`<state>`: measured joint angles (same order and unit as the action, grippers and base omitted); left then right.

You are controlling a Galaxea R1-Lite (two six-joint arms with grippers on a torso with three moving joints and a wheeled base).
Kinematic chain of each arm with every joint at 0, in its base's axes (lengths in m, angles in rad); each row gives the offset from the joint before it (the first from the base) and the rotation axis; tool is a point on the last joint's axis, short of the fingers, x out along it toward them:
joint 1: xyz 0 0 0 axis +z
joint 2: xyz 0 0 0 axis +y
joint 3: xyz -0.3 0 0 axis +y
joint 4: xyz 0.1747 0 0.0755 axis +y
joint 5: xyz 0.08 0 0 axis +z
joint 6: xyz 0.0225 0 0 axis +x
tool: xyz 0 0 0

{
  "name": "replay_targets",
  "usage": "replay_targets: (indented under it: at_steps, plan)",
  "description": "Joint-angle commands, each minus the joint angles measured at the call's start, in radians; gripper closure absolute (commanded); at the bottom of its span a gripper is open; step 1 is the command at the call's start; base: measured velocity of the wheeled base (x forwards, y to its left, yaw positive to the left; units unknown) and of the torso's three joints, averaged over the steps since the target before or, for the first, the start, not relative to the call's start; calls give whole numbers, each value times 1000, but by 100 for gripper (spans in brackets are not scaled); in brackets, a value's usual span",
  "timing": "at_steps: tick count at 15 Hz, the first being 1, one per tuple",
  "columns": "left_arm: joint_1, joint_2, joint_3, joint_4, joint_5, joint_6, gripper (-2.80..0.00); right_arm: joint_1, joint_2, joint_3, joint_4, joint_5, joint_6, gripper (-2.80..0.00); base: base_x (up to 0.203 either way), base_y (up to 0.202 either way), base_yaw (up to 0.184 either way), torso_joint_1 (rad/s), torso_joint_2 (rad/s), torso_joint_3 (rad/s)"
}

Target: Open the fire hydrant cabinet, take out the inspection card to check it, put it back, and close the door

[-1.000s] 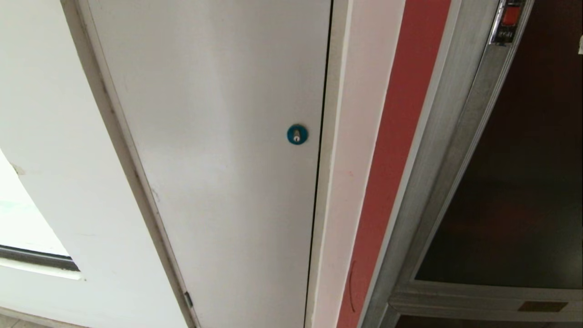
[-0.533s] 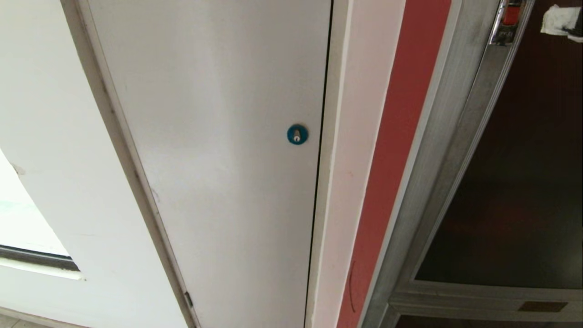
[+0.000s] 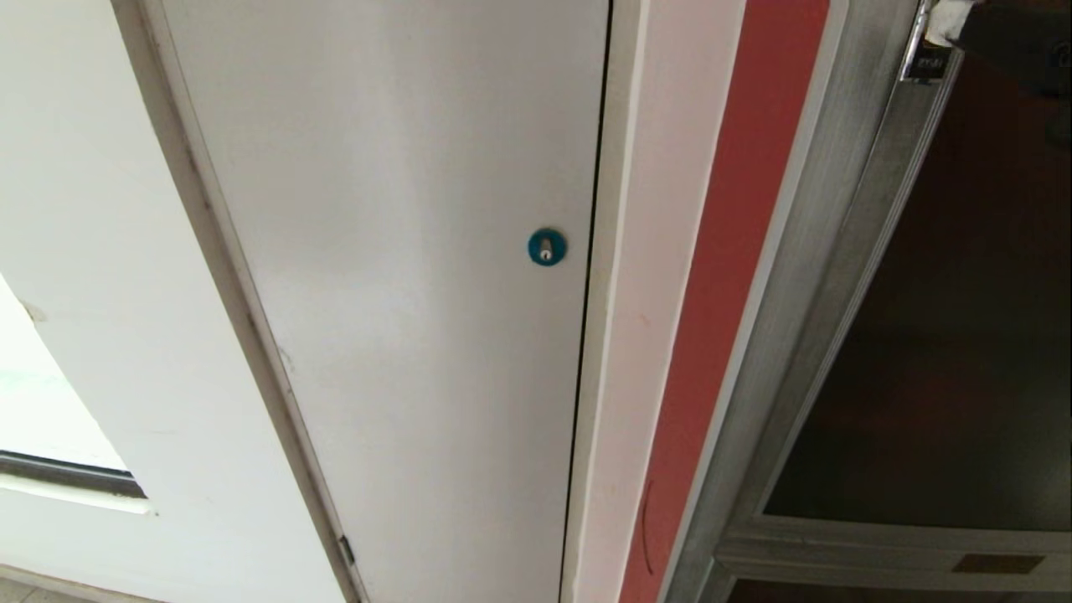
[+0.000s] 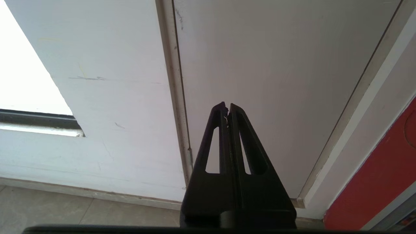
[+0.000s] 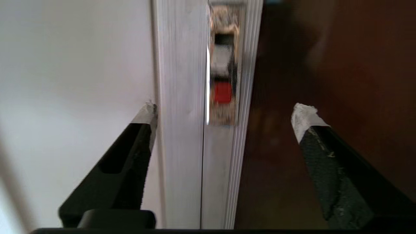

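right tool (image 5: 224, 112) spread wide, empty, straddling latch (image 5: 223, 92) mid-frame, lining up to unlatch | door (image 3: 946, 335) sitting shut, right side of head view | left tool (image 4: 227, 110) clenched, parked | inspection card unseen

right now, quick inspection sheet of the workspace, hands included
surface: nothing seen; only vertical wall and door faces.
job's things: fire hydrant cabinet with the door shut, red-and-chrome latch on its silver frame; inspection card nothing seen.
clutter: nothing seen.
hands: right hand open, fingertips either side of the latch, not touching it; left hand shut, empty, low before the white door.
cables: nothing seen.
surroundings: blue round lock on the white door, red wall strip, tiled floor.
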<state>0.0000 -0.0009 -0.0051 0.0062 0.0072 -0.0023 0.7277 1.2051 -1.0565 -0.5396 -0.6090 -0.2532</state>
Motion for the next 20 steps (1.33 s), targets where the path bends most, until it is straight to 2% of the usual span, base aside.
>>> replay_targets:
  at_steps: [1,2,13,20]
  plan:
    - [0,1,0,0,0,-1,0,17,66,40,-194,-35,-56,-280,0,0,0,0,0,0]
    - [0,1,0,0,0,-1,0,22,80,49,-229,-52,-78,-280,0,0,0,0,0,0]
    - [0,1,-1,0,0,-1,0,6,110,-28,-229,-54,-80,-280,0,0,0,0,0,0]
    - [0,1,-1,0,0,-1,0,-56,133,-28,-229,-52,-79,-280,0,0,0,0,0,0]
